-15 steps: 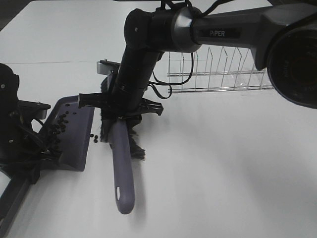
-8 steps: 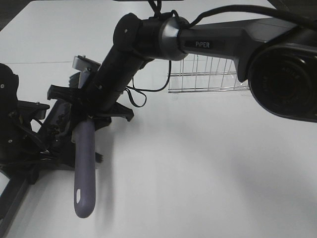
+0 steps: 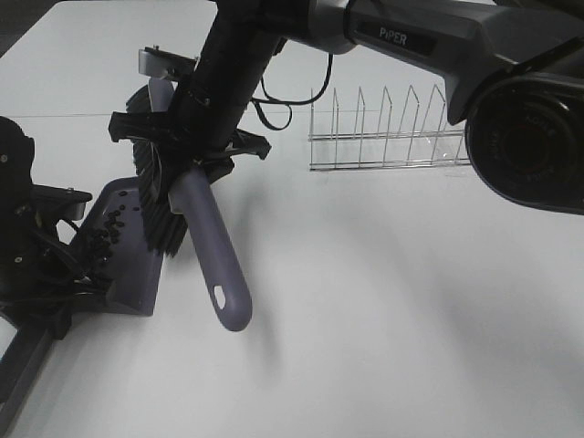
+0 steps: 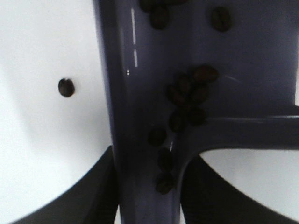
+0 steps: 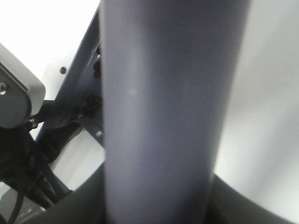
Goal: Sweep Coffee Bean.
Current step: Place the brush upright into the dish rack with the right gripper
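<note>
Exterior high, right gripper (image 3: 189,155) clasping purple brush (image 3: 215,266), left gripper (image 4: 148,205) clasping glossy dustpan (image 3: 135,278), oval coffee beans (image 4: 191,95) inside.

brush handle (image 5: 163,112) blurred — fills right wrist view, dustpan (image 4: 135,121) and topmost coffee bean (image 4: 149,4) cropped

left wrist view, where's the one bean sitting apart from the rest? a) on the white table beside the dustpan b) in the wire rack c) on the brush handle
A: the lone bean lies on the table outside the dustpan, where the other beans sit.
</note>
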